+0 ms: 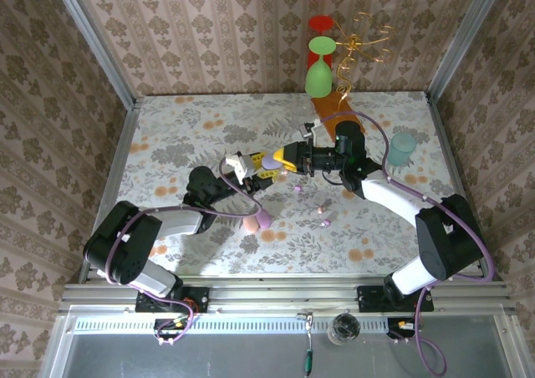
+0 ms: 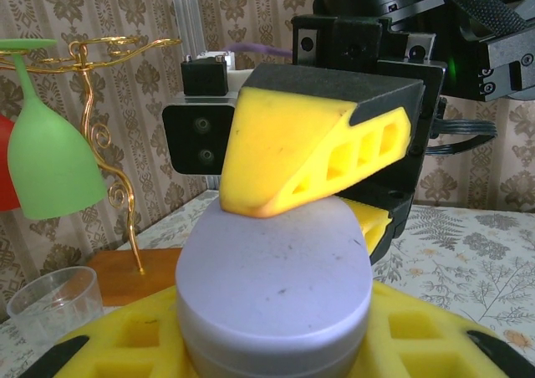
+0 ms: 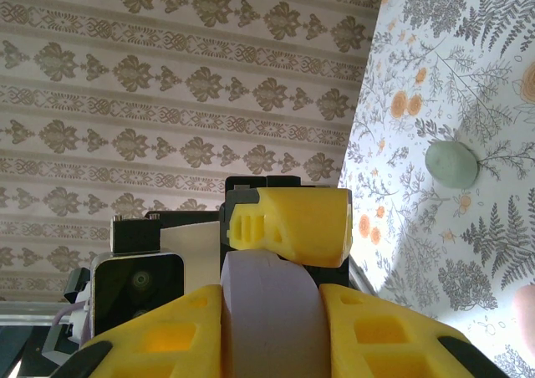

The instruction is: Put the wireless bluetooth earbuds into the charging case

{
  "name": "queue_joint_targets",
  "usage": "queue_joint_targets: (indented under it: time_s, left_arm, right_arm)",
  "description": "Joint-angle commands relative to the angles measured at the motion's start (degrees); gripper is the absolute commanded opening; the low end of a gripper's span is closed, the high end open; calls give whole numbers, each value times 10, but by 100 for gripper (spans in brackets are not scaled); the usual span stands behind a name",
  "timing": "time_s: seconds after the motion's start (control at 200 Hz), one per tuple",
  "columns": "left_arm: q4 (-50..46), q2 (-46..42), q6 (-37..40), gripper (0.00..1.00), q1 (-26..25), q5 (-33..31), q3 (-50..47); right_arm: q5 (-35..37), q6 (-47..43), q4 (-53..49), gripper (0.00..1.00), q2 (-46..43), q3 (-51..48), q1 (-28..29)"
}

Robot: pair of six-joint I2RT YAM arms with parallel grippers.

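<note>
In the middle of the table (image 1: 184, 127), your left gripper (image 2: 276, 344) and right gripper (image 3: 269, 319) are both pinching the lilac case (image 2: 276, 261). The earbuds (image 1: 321, 209) are lying nearer, slightly right.

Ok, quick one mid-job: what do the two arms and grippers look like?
The left arm and right arm both have white link shells between bulky black joints, with a purple cable running alongside each. The left gripper and right gripper carry wedge-shaped yellow fingers with rectangular cut-outs, on black bodies.
</note>
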Motion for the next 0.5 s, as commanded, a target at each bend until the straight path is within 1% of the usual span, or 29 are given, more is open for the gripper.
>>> queue_joint_targets:
  time_s: [0.0, 0.035, 0.075, 0.095, 0.16, 0.24, 0.32, 0.44, 0.495]
  left_arm:
    - [9, 7, 5, 34, 1, -2, 5]
    - [6, 5, 9, 42, 4, -2, 2]
    - [2, 2, 11, 53, 8, -2, -3]
    - [-3, -1, 14, 58, 10, -20, -6]
    - [-29, -11, 21, 68, 16, -29, -16]
    - [-83, -30, 48, 79, 17, -39, -26]
    - [-139, -52, 75, 87, 12, -61, -36]
    - [-214, -85, 104, 93, 4, -95, -44]
    - [-240, -98, 110, 95, 0, -119, -45]
  right_arm:
    - [9, 2, 24, 19, 4, -12, -7]
    - [19, -5, 18, 19, 3, -18, -13]
    - [37, -19, 3, 19, 1, -23, -21]
    - [45, -27, -6, 19, 2, -27, -26]
    - [73, -59, -42, 20, 7, -35, -42]
    - [103, -96, -83, 21, 29, -40, -59]
    - [130, -116, -90, 21, 60, -41, -71]
    - [166, -137, -96, 21, 117, -17, -76]
    - [180, -148, -99, 21, 143, 2, -76]
